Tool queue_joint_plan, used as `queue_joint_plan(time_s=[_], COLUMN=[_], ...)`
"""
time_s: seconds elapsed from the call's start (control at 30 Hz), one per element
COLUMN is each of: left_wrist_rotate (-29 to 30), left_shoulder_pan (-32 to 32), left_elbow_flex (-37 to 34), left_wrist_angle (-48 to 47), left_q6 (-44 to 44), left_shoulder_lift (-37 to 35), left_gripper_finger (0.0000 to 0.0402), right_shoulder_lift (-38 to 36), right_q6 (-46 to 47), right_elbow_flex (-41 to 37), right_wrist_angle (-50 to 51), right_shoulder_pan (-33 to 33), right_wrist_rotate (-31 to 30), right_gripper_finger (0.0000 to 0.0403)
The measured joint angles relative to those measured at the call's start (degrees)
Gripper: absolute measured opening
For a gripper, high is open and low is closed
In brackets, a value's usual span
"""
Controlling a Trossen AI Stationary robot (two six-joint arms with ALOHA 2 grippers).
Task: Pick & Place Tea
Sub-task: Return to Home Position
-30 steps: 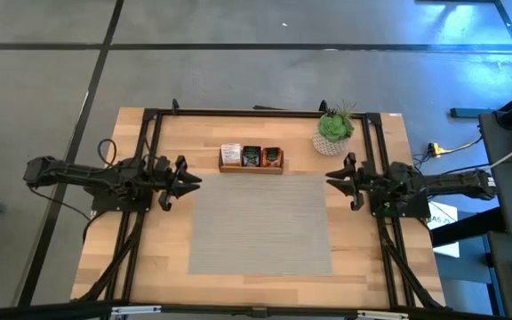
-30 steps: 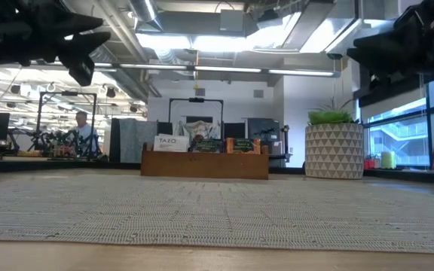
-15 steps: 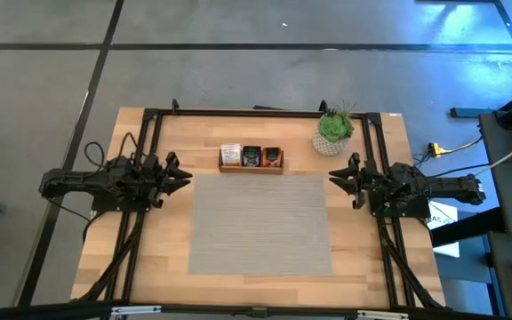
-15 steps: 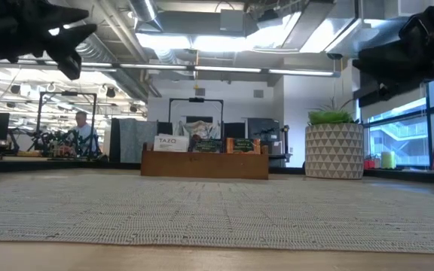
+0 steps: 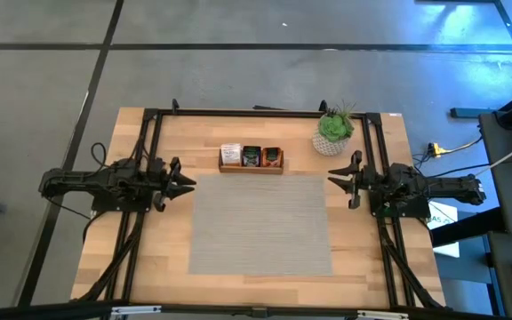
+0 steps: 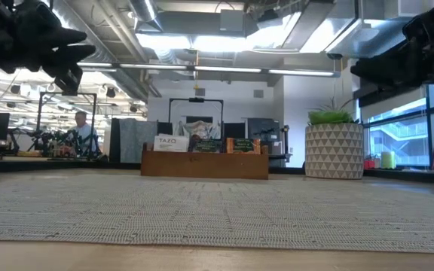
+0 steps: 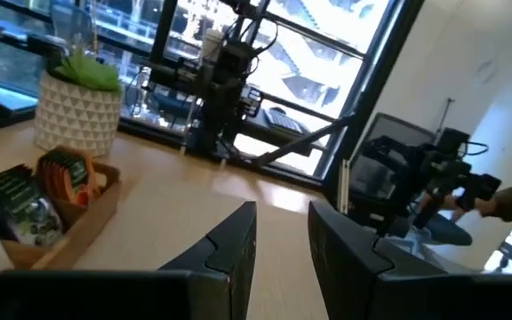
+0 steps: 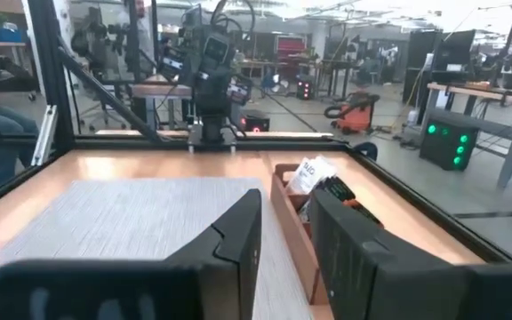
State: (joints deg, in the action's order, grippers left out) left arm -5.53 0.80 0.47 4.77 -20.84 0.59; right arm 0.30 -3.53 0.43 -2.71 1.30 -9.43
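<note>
While the tea [image 5: 252, 156] sits in the tray [image 5: 252, 169] at 12 o'clock, we see the left gripper [image 5: 188, 182] at 9 and the right gripper [image 5: 334, 180] at 3, both a bit apart and empty. A wide swing on the way back could bump the tray and spill it.

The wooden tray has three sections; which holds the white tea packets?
The white packets fill the tray end farthest from the potted plant; dark packets sit in the middle, orange ones nearest the plant.
</note>
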Motion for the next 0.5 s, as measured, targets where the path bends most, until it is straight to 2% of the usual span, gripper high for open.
queue_joint_plan(time_s=[0.5], left_wrist_rotate=[0.51], left_shoulder_pan=[0.0], left_elbow_flex=[0.01], left_wrist_angle=[-0.13], left_q6=[0.07], left_shoulder_lift=[0.03], left_gripper_finger=[0.0103], right_shoulder_lift=[0.0], right_q6=[0.18], right_elbow_flex=[0.0], right_wrist_angle=[-0.05], right_shoulder_pan=[0.0], right_wrist_rotate=[-0.02], right_gripper_finger=[0.0102])
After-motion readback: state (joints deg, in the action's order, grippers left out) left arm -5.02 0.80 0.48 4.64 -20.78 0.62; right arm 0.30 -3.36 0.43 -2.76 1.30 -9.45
